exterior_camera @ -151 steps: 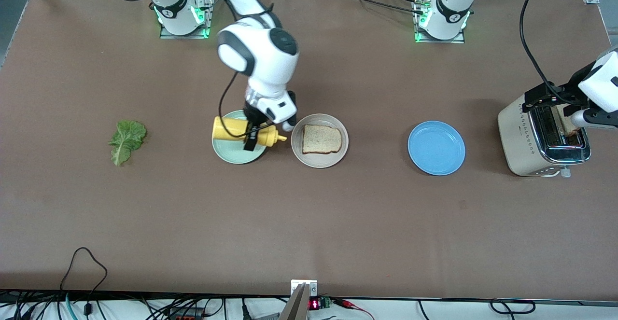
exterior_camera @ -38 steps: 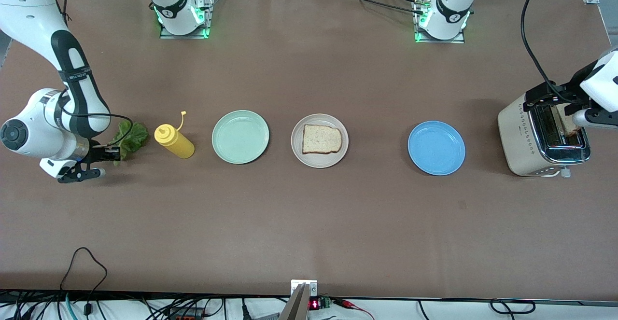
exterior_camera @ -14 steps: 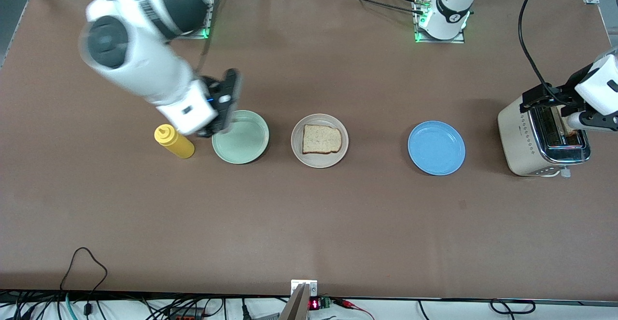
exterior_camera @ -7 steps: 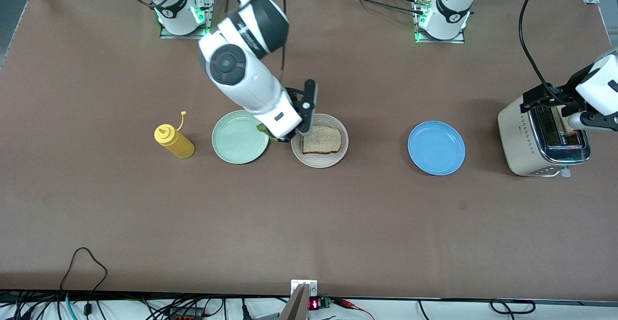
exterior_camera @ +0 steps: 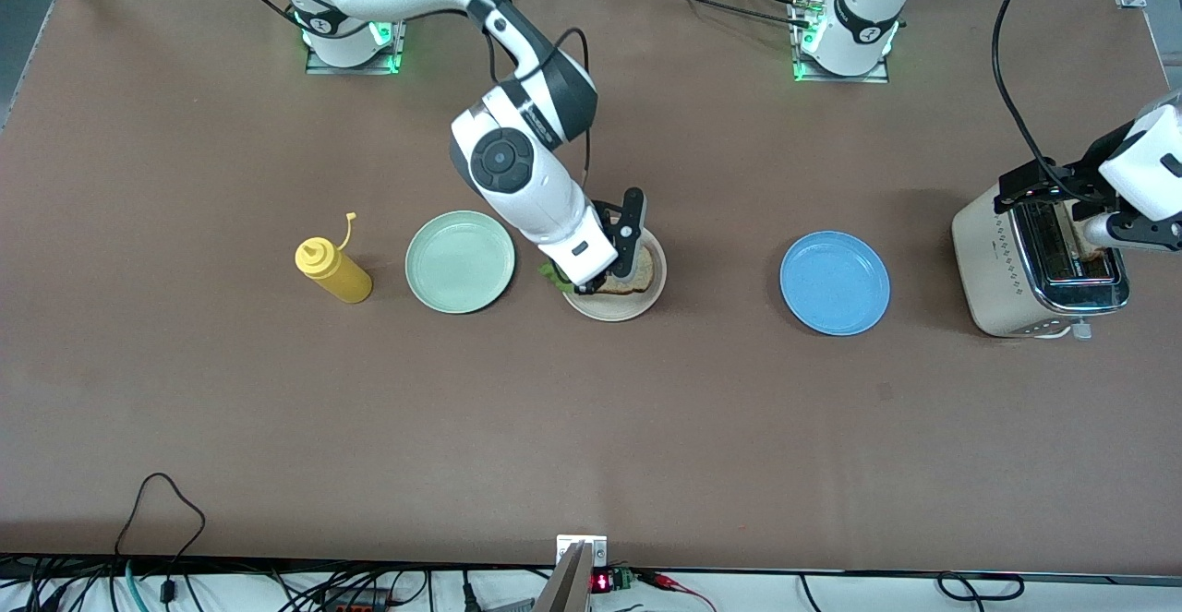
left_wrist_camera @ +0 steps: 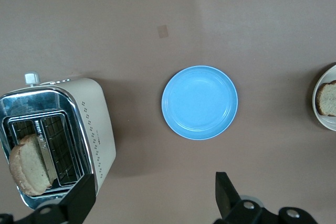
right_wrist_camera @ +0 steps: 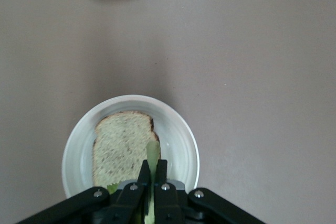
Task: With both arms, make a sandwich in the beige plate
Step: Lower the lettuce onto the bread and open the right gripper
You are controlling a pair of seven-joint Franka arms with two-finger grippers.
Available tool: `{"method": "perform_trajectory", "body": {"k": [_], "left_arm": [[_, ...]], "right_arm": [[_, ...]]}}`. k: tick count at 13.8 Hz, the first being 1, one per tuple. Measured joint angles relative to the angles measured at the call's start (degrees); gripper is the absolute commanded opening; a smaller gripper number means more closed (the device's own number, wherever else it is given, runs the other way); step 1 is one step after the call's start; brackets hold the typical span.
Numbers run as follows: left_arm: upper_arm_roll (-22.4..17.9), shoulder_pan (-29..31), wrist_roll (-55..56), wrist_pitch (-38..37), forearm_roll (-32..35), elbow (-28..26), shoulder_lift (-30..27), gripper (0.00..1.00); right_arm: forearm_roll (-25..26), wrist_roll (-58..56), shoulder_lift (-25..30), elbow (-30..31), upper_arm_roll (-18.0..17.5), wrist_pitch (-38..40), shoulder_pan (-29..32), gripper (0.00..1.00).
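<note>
The right gripper is pinching its fingers tight on one edge of the lettuce leaf, holding it over the bread slice that is lying in the beige plate. The leaf is hanging in the air from the pinch point. It looks thin, limp and very light, so it will probably fold or cling to the fingers on release; holding it by the edge, as now, lets the rest spread across the bread. The bread itself seems soft and crushable, best taken lightly by its crust.

The beige plate is sitting mid-tabletop between a mint-green plate, toward the right arm's end, and a blue plate, toward the left arm's end. A yellow squeeze bottle is standing beside the green plate.

The left gripper is waiting over the toaster with its fingers spread wide and empty; a second bread slice is standing in the slot, judged to be its target.
</note>
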State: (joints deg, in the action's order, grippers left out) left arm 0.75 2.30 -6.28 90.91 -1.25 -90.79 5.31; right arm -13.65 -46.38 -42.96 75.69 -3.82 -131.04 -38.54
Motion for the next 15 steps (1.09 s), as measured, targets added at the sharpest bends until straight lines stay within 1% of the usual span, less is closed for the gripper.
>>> {"method": "perform_trajectory", "body": {"k": [2,3,4,6,7,9,11,13,15], "left_arm": [[0.00,0.00,0.00,0.00,0.00,0.01,0.00,1.00],[0.00,-0.01,0.00,0.00,0.00,0.01,0.00,1.00],[0.00,0.00,0.00,0.00,0.00,0.02,0.00,1.00],[0.00,-0.01,0.00,0.00,0.00,0.03,0.00,1.00],[0.00,-0.01,0.00,0.00,0.00,0.03,0.00,1.00],[0.01,-0.03,0.00,0.00,0.00,0.04,0.00,1.00],[0.02,-0.04,0.00,0.00,0.00,0.05,0.00,1.00],[0.02,-0.05,0.00,0.00,0.00,0.07,0.00,1.00],[0.05,-0.10,0.00,0.00,0.00,0.08,0.03,1.00]], "right_arm": [[0.00,0.14,-2.33,-0.02,0.02,-3.27,-1.13,0.02],[0.00,0.37,-3.21,-0.01,0.04,-4.69,-1.79,0.54],[0.00,1.15,-3.73,-0.02,0.06,-5.38,-2.45,1.00],[0.02,3.71,-3.98,-0.04,0.22,-4.97,-3.49,1.00],[0.03,4.89,-3.81,-0.18,0.61,-3.10,-3.67,1.00],[0.04,7.51,-2.42,-1.30,3.39,4.04,-3.73,1.00],[-0.05,13.75,0.84,-2.42,6.34,9.54,-3.37,1.00],[-0.05,23.14,5.08,-2.71,7.30,12.88,-2.62,1.00],[-0.05,30.98,8.09,-2.67,7.71,15.64,-1.24,1.00]]}}
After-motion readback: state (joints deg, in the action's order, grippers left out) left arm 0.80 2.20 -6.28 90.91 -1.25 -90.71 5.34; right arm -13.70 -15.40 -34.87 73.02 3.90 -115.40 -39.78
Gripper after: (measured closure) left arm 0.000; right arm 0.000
